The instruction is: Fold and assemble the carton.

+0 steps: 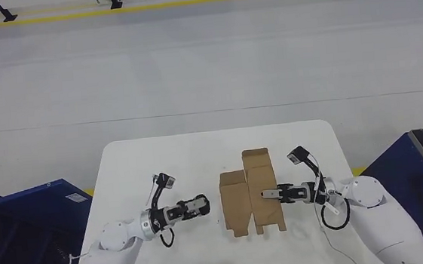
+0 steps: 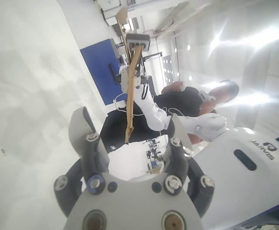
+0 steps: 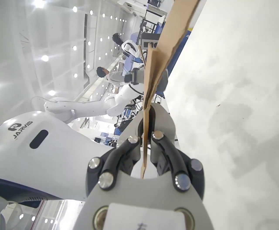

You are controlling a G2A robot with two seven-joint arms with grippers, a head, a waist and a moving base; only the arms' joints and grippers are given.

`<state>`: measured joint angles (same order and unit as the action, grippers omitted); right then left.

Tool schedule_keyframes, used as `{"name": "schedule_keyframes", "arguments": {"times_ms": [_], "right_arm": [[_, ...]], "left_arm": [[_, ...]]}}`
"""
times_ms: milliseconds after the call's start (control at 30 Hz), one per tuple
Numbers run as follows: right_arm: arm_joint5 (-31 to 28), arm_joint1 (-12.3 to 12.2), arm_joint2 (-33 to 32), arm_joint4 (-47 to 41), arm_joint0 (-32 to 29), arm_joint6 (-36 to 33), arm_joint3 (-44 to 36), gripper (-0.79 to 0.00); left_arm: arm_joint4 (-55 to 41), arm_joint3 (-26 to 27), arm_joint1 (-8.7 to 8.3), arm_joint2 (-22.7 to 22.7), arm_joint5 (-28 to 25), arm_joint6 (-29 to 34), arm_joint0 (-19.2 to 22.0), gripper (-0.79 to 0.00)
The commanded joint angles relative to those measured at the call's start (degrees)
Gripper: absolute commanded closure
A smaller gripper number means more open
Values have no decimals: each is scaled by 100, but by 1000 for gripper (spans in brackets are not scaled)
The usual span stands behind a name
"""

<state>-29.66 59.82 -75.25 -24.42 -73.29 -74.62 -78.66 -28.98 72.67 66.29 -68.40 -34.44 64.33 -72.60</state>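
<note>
I see flattened carton point(image 1: 236, 202) held just above table point(image 1: 161, 167), long axis running away from robot | right gripper point(image 1: 265, 194) clamped on its right edge | left gripper point(image 1: 205, 204) spread open, near it

Wht table point(image 1: 146, 160), blue bins point(image 1: 21, 205), yellow line point(image 1: 185, 2)

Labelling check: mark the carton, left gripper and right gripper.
carton point(image 1: 236, 202), top view, flat brown panel.
left gripper point(image 2: 128, 117), left wrist view, midway between open fingertips.
right gripper point(image 3: 149, 111), right wrist view, midway between fingertips.

White table point(image 1: 154, 163) on pale grey floor point(image 1: 190, 66); yellow floor line point(image 1: 185, 1); blue bins point(image 1: 39, 195) flanking.
</note>
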Motion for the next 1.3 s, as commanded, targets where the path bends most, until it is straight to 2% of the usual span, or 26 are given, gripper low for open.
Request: {"name": "schedule_keyframes", "arguments": {"times_ms": [0,100,167,333,500,633,767,1100,1167,1267], "right_arm": [[0,0,0,0,0,0,0,0],[54,7,-2,-90,-17,132,-34,0],[92,15,-29,-448,-8,176,-218,0],[132,13,-204,-1185,-40,281,-1537,0],[162,6,-360,-405,13,966,-3219,0],[183,29,-349,257,194,1546,-3998,0],[546,45,-218,497,430,1811,-4148,0],[612,48,-197,485,419,1864,-4125,0],[1219,79,-65,-490,246,2223,-3992,0],[2214,124,58,-2633,198,2215,-3763,0]], "left_arm": [[-121,-211,-42,-173,75,130,32,-785],[-330,-512,-52,-200,213,312,133,-785],[-330,-512,-52,-200,213,312,133,-785],[-330,-512,-52,-200,213,312,133,-785],[-330,-512,-52,-200,213,312,133,-785],[-330,-512,-52,-200,213,312,133,-785],[-330,-512,-52,-200,213,312,133,-785],[-330,-512,-52,-200,213,312,133,-785],[-330,-512,-52,-200,213,312,133,-785],[-330,-512,-52,-200,213,312,133,-785]]}}
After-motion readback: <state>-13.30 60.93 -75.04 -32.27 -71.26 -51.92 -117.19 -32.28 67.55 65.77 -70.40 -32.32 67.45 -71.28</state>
